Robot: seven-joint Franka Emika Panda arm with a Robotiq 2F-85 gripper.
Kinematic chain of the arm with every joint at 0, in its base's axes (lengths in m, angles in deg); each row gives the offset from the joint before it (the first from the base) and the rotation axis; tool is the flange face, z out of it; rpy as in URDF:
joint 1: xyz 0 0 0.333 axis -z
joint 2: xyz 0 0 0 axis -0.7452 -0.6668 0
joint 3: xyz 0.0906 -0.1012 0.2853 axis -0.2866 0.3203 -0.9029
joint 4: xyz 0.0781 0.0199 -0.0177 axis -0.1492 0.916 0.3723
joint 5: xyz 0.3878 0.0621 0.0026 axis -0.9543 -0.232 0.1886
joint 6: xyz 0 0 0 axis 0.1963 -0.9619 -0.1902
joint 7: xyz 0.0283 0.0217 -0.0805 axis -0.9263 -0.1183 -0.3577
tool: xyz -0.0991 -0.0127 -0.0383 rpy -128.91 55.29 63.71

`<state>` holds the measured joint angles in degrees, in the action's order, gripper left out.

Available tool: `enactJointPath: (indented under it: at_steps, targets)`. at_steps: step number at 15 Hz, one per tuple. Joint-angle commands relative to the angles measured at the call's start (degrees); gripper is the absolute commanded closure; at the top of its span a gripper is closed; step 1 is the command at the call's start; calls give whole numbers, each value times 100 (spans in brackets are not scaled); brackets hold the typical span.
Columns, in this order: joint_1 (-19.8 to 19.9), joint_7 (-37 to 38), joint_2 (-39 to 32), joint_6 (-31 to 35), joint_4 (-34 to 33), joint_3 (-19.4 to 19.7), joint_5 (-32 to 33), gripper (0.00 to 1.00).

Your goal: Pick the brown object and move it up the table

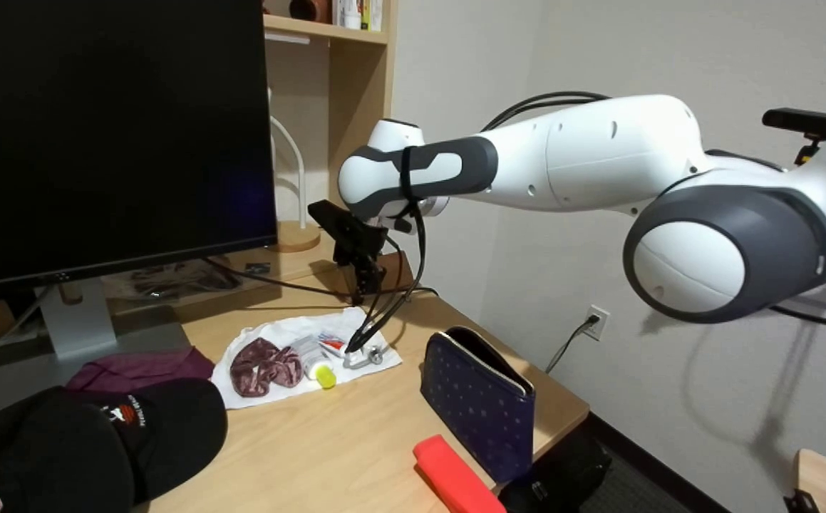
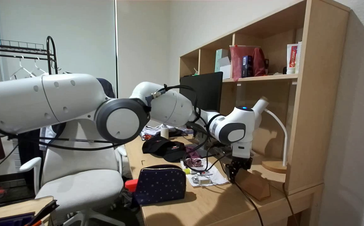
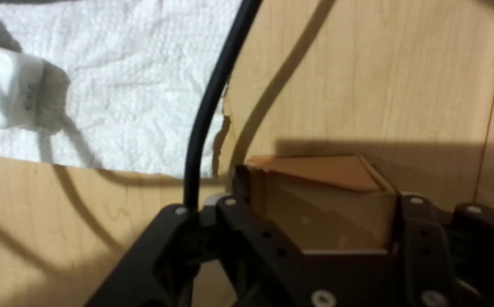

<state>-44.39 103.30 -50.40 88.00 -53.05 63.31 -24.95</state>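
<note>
The arm [image 2: 18, 106] reaches out over the table [image 1: 298, 456] with its forearm [image 1: 591, 157] close to level, sloping slightly down toward the wrist [image 1: 368, 182]. There it bends, and in both exterior views the pincer [image 3: 323, 192] points downward. The wrist view shows its fingers [image 3: 417, 217] set well apart, one against each side of the brown object [image 3: 323, 209], which fills the space between them; the pincer is letting go of it. Whether the brown object touches the table or is raised off it, I cannot tell. It is close to the table's edge, near the lamp base [image 2: 274, 166] and near a corner of the white paper [image 3: 144, 106]. A black cable [image 3: 206, 106], seen in the wrist view, runs past the fingers and crosses over the edge of that paper.
</note>
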Motion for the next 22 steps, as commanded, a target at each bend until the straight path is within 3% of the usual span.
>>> enactJointPath:
  at_steps: [1, 2, 11, 20, 22]
  targets:
    - [19, 181, -215, -27, -348, -39, -53, 4]
    - [19, 192, -209, -12, -346, -30, -47, 0]
    - [25, -316, 230, -376, -527, -21, 94, 0]
    - [317, -951, 1085, -1483, -652, 131, 107, 0]
    - [371, -1398, 1290, -1915, -623, 32, 18, 0]
